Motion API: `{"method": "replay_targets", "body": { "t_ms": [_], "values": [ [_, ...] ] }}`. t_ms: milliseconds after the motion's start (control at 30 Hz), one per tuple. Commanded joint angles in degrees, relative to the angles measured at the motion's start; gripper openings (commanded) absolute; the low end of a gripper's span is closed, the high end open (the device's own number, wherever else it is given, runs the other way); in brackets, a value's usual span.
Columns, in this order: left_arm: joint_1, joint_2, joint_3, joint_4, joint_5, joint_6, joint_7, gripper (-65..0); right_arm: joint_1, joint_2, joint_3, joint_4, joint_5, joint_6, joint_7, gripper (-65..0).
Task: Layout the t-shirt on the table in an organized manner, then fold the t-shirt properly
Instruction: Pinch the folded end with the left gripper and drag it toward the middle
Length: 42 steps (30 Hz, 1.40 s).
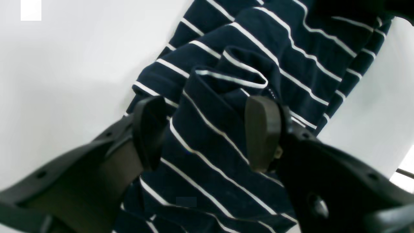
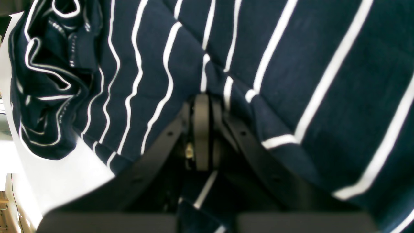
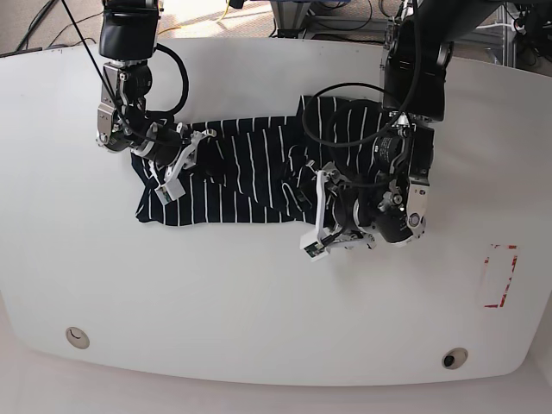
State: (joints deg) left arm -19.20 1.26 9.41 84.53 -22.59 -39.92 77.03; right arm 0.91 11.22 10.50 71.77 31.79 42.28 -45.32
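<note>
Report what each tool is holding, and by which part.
Right tool: shut on a fold of the t-shirt near one end. Left tool: open astride the cloth, holding nothing.

the t-shirt is dark navy, nearly black, crossed all over by thin white stripes. the worktop is plain white, with a small red-outlined rectangle mark near its right edge and two small round fittings, one pale and one dark, along its near edge. both arms are black, and the left tool has dark brownish-grey pads.
</note>
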Motion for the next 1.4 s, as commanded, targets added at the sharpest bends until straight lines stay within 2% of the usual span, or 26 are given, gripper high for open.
{"method": "replay_targets", "body": {
  "t_ms": [0,633,933,1367],
  "values": [
    [-1.41,0.19,0.83,-1.32,-0.66,-0.08,-0.6,-28.6,-0.6,0.51,-0.17,-0.95,-6.78,-2.28,-5.8,-63.7],
    [-0.89,-1.12,1.62,-2.91,-0.58,-0.08,-2.09,-29.0,-0.6,0.51,-0.17,-0.95,-6.78,-2.28,-5.8,-63.7],
    [0.08,-1.48,4.35,-2.91,-0.31,-0.08,-2.18,-29.3,-0.51,0.51,-0.17,-0.95,-6.78,-2.28,-5.8,-63.7],
    [1.49,-1.48,6.72,-2.99,-0.31,-0.08,-2.18,-43.3,-0.51,0.51,-0.08,-0.95,-6.78,-2.28,-5.8,-63.7]
  ]
}}
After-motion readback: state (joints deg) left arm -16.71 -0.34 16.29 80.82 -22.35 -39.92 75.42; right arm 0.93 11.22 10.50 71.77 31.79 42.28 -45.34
